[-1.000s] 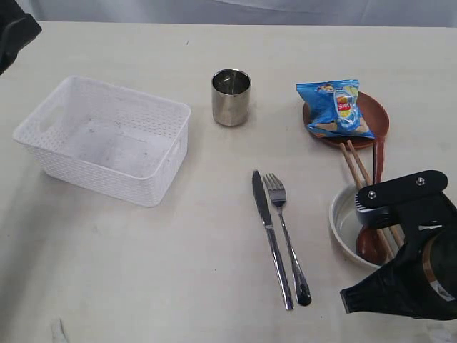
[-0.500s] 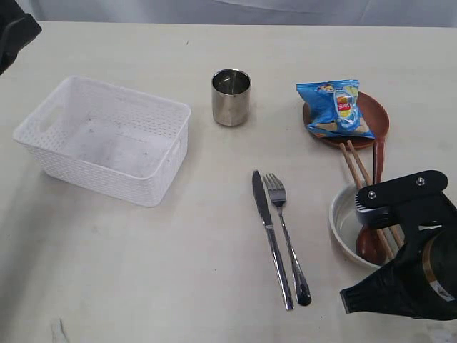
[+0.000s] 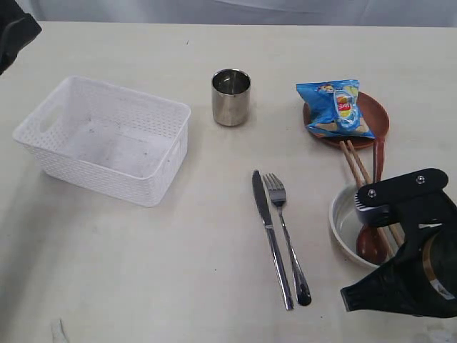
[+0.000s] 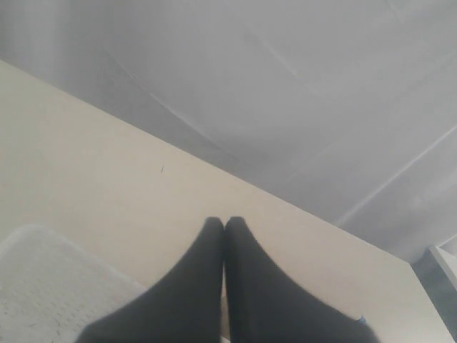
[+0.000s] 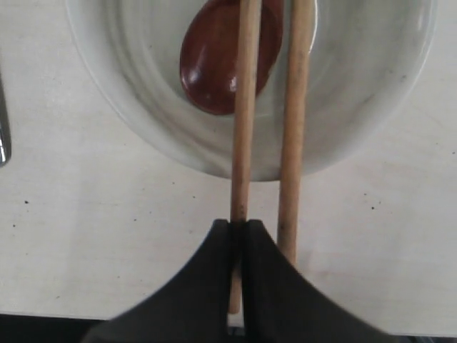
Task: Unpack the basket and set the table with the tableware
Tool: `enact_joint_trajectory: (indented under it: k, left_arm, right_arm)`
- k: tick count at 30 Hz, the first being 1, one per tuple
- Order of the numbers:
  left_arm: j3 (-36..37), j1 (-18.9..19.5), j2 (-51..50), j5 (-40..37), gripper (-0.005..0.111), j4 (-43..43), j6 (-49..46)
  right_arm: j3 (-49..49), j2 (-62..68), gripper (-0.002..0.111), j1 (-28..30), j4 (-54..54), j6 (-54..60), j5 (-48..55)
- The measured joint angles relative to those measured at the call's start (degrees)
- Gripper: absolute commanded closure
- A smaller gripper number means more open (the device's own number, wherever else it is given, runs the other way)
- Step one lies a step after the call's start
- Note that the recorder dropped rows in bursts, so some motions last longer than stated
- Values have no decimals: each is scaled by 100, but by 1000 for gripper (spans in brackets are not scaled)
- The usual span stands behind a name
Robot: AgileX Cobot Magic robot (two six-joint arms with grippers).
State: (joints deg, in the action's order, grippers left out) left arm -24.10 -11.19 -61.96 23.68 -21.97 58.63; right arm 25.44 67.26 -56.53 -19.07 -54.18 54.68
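Matte black, angular two-armed robot

The right arm [image 3: 414, 264] has a black housing, a crossbar with two silver screws, a small grey block and an amber band. In both wrist views, smooth black fingers [image 5: 207, 293] taper to narrow tips.

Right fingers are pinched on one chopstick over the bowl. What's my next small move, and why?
Probably keep the right fingers shut and shift the chopstick. The chopstick they pinch still lies across the bowl beside the second chopstick, over the spoon, and the basket looks empty, so nothing else seems left to carry.
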Motion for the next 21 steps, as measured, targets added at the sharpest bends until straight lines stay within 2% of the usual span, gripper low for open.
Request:
enact_joint_trajectory:
  k: [6,21]
  left_arm:
    - [0,0,0,0,107,0,0]
    - [0,0,0,0,107,0,0]
  right_arm:
    - [275,0,109,0,-275,195,516]
    - [230,0,109,9,-196,345,320]
